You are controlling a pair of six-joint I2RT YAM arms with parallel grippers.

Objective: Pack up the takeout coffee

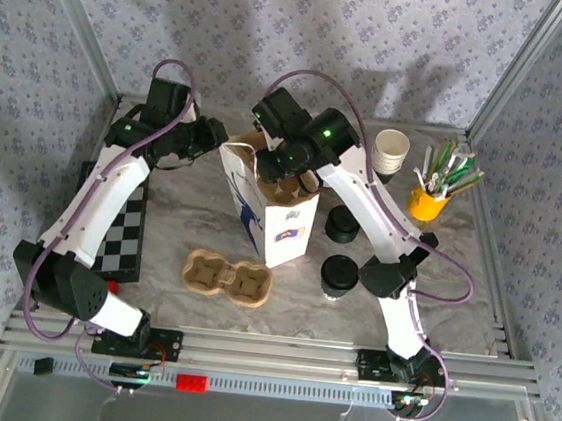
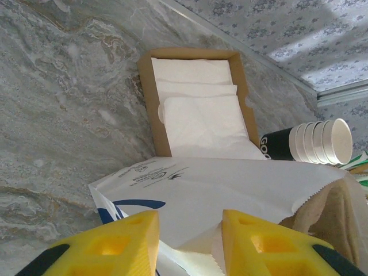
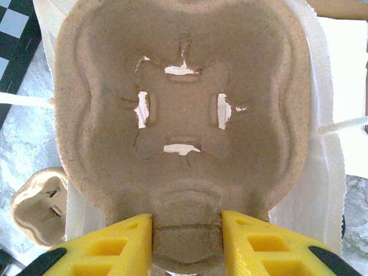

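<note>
The takeout coffee [image 1: 338,277], a small cup under a black lid, stands on the table right of the white paper bag [image 1: 277,225]. My right gripper [image 1: 287,171] hangs over the bag's mouth. In the right wrist view my right gripper [image 3: 187,241] is shut on the middle bridge of a brown pulp cup carrier [image 3: 184,103], which sits flat inside the bag [image 3: 322,172]. My left gripper [image 1: 218,142] is at the bag's left top edge. Seen from the left wrist, my left gripper [image 2: 190,241] is partly shut, and the bag's serrated rim [image 2: 230,253] lies between its yellow fingers.
A second pulp carrier [image 1: 227,277] lies in front of the bag. A squat stack of black lids [image 1: 342,224], lidless cups [image 1: 392,150] and a yellow cup of stirrers [image 1: 430,198] stand to the right. A napkin box [image 2: 198,103] lies behind the bag, a checkerboard [image 1: 124,224] on the left.
</note>
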